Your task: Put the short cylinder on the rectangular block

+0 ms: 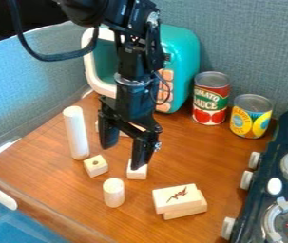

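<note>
The black gripper (123,154) hangs over the middle of the wooden table, pointing down, its two fingers spread apart with no object seen held between them. In front of it, nearer the camera, the short pale cylinder (113,192) stands upright on the table. To the right of the cylinder lies a flat rectangular block (174,197) with a dark marking on top; it rests on another pale block (188,211), which sticks out at the front and right. The gripper is behind and above the short cylinder, not touching it.
A tall white cylinder (76,133) stands left. A holed cube (96,166) and a small block (137,172) sit near the gripper, the latter partly behind a finger. Behind are a teal toy microwave (183,61), a red can (211,98) and yellow can (251,116); a stove (285,166) is right.
</note>
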Robot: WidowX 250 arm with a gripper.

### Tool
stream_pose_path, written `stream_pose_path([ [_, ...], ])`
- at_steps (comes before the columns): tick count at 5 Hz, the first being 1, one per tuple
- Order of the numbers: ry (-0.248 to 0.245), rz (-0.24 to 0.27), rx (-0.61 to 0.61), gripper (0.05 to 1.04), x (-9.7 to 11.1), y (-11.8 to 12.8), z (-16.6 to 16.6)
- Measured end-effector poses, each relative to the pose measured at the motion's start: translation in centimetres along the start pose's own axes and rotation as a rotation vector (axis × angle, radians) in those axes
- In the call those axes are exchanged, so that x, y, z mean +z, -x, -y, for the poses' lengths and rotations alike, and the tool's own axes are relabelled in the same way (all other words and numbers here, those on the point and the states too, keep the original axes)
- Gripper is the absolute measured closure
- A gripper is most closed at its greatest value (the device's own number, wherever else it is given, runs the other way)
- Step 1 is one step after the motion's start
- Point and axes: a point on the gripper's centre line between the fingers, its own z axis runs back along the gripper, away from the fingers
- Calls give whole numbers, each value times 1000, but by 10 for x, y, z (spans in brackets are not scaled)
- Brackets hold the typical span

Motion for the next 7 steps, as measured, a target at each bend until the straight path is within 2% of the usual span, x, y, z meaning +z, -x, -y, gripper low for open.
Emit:
stream_pose_path([
  [1,9,-37,0,83,-12,2,1],
  [2,30,-133,29,83,-43,11,-4],
  [3,40,-225,62,83,-60,22,-16],
  [4,33,-255,105,137,-65,23,-25],
  [5,31,-235,115,439,-69,23,-25],
  [6,25,-200,153,573,-69,23,-22],
  [7,27,-115,169,574,-49,21,-20],
])
